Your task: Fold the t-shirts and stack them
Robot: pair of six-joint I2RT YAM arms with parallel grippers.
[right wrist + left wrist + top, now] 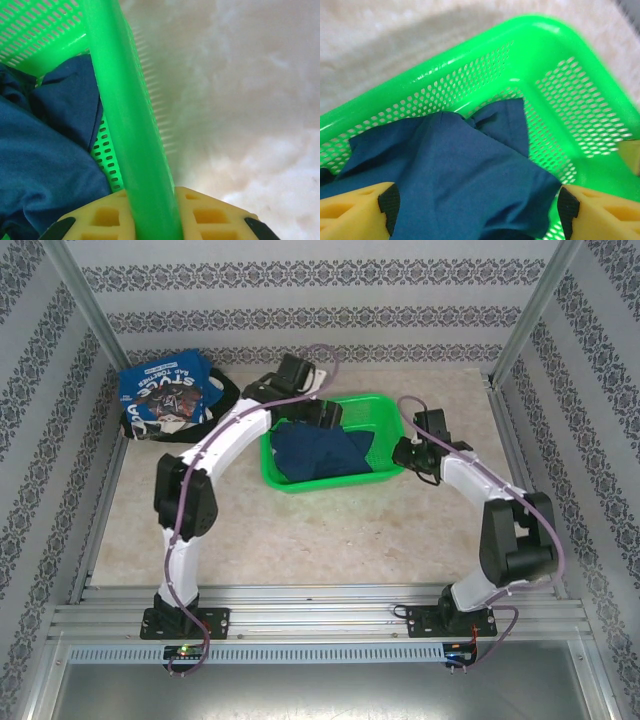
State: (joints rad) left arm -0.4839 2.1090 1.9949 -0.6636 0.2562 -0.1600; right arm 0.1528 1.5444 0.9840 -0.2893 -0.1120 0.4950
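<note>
A navy blue t-shirt (320, 452) lies crumpled inside the green mesh basket (385, 405) at mid table. My left gripper (320, 418) hangs open over it, and in the left wrist view its yellow fingers (355, 212) stand wide on either side of the navy cloth (465, 170). My right gripper (408, 452) is shut on the basket's right rim (120, 100), which runs between its yellow fingers (215, 217). A folded blue t-shirt with white lettering (160, 400) lies at the back left, and black cloth (222, 392) shows at its right edge.
Metal frame posts and patterned walls close in the table on three sides. Bare beige tabletop (330, 540) stretches between the basket and the arm bases. The left arm's white link (225, 440) arches between the folded shirt and the basket.
</note>
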